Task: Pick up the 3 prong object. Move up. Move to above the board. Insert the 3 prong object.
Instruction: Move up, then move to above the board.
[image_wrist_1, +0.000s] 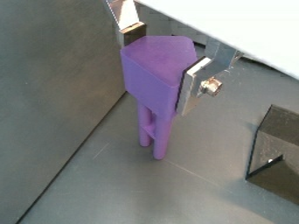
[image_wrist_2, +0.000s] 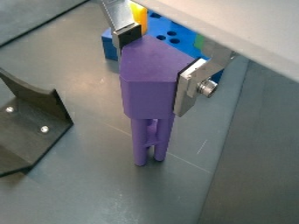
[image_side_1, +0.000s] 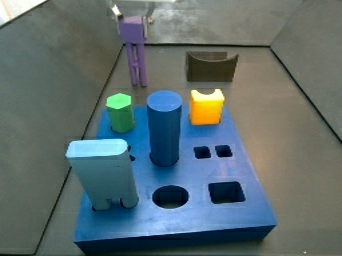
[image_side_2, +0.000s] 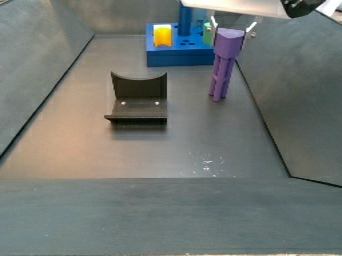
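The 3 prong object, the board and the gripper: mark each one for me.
3 prong object (image_wrist_1: 159, 74): a wrist view, on its purple head.
board (image_side_1: 201, 205): a side view, on the bare blue top between the front holes.
gripper (image_wrist_2: 158, 48): a wrist view, midway between the silver fingers clamping the head.

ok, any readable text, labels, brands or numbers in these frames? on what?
None: no words, numbers, brand marks or signs can be read in any view.
The purple 3 prong object, held in the gripper over the floor behind the board: plain faces.
The blue board and the pieces standing on it: unmarked.
The dark fixture: only small screws, no lettering.
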